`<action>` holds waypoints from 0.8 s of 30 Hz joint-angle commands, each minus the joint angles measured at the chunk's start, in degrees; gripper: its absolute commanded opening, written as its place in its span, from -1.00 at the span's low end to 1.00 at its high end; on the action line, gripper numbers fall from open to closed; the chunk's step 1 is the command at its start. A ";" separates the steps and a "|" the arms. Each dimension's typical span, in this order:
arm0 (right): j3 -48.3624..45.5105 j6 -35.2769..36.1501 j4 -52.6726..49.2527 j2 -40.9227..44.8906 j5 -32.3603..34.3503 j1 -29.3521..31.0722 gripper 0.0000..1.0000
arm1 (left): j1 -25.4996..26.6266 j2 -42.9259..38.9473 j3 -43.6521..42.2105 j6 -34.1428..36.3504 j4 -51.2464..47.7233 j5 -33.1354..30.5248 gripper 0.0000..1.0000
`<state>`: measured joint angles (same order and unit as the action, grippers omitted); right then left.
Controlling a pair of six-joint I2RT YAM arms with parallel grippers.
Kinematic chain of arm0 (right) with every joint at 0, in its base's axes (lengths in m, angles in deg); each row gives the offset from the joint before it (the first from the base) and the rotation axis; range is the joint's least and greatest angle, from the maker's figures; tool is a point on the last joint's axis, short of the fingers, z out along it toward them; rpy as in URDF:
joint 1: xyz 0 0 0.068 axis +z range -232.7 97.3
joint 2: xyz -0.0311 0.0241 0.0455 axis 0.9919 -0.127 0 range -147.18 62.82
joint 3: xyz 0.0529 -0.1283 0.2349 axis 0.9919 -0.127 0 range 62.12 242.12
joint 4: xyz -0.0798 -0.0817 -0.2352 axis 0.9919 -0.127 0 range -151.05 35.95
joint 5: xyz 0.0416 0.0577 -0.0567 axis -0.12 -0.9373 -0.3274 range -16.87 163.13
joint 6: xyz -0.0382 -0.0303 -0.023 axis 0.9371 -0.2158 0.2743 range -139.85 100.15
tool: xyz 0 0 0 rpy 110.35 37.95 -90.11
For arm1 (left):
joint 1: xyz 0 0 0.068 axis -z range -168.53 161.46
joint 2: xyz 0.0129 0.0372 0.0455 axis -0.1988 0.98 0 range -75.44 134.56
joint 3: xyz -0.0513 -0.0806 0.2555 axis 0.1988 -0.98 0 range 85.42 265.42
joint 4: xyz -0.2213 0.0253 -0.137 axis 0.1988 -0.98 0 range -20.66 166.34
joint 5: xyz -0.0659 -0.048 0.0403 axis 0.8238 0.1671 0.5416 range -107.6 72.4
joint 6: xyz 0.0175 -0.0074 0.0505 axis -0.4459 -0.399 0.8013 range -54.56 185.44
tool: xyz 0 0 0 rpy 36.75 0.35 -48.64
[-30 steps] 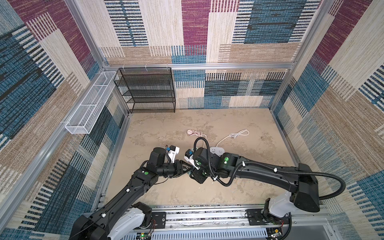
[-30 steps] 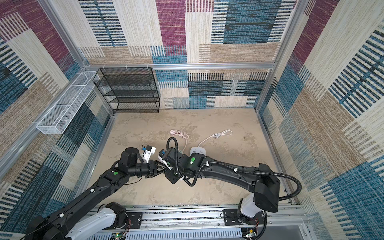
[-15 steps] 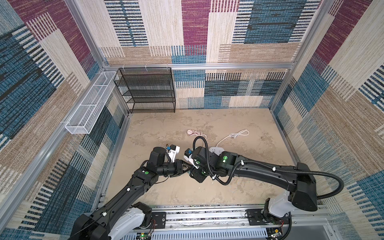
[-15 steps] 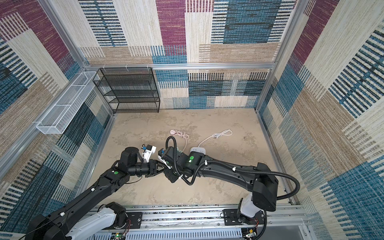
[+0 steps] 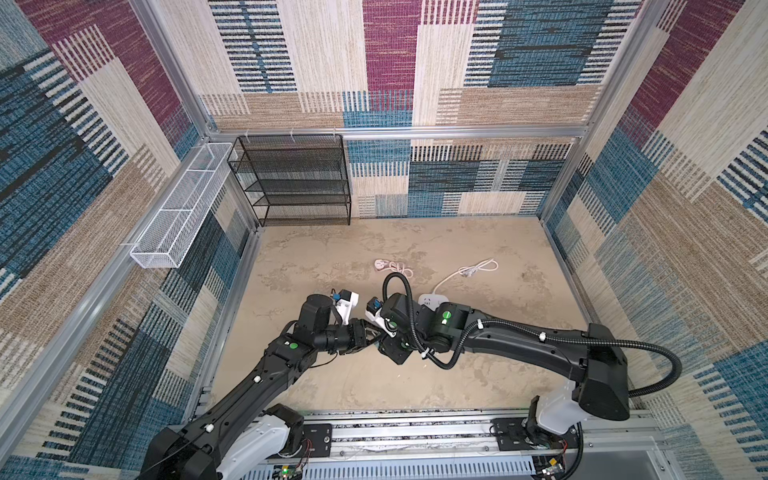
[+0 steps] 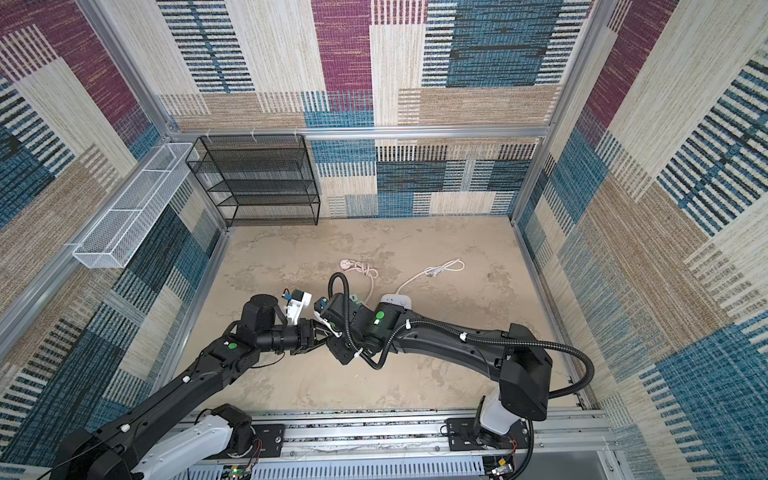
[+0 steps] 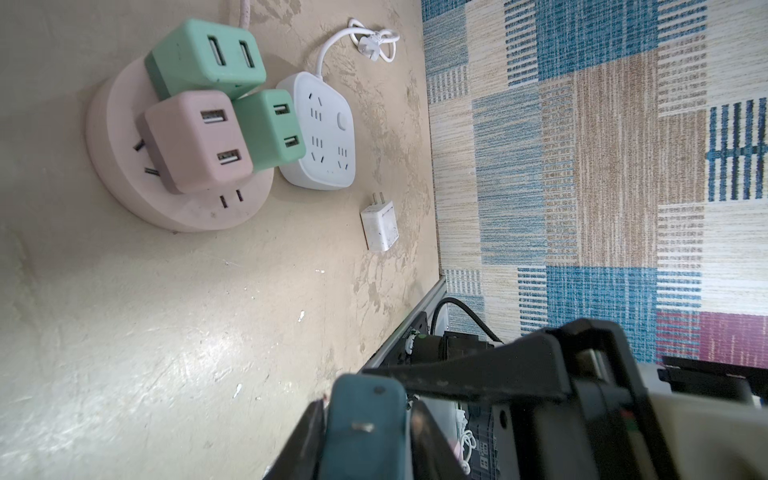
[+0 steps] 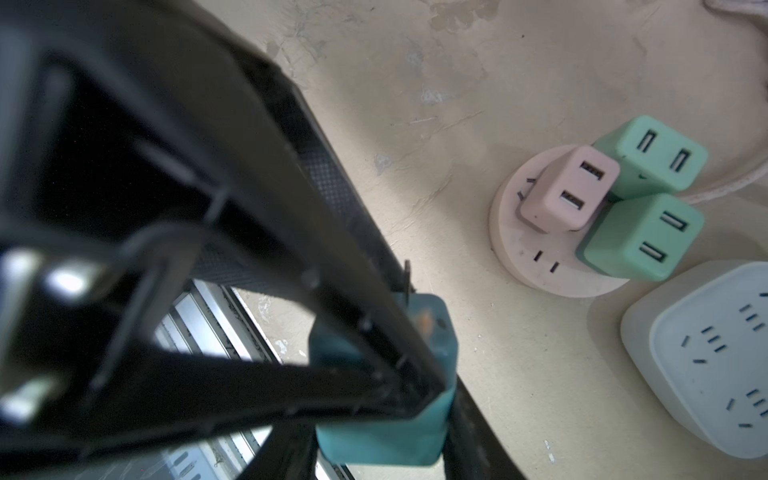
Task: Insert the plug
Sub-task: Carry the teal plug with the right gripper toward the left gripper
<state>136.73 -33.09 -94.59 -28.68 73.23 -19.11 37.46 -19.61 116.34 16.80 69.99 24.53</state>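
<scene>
Nothing inserted yet — the teal plug (image 8: 386, 432) hangs clamped in the right gripper's (image 8: 415, 365) jaws, flanked by the left gripper's (image 7: 368, 449) jaws, whose hold I cannot tell; the pink socket (image 7: 199, 208) lies ahead, well apart.

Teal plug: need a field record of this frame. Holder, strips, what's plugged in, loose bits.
teal plug: held off the table in the right end effector
left end effector: against the plug too, grip unclear
pink round strip: two green adapters and one pink adapter plugged in, free slots showing
white strip: beside it, nothing plugged in
white adapter: loose on the table
</scene>
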 commanded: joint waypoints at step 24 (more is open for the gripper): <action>-4.98 -0.25 12.35 3.69 1.03 -3.28 0.34 | -0.76 -1.20 -2.51 -6.70 6.54 -3.02 -1.00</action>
<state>133.30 -32.50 -89.73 -27.65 72.18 -21.60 37.22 -20.00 114.24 13.96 72.85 22.91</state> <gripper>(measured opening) 0.657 0.300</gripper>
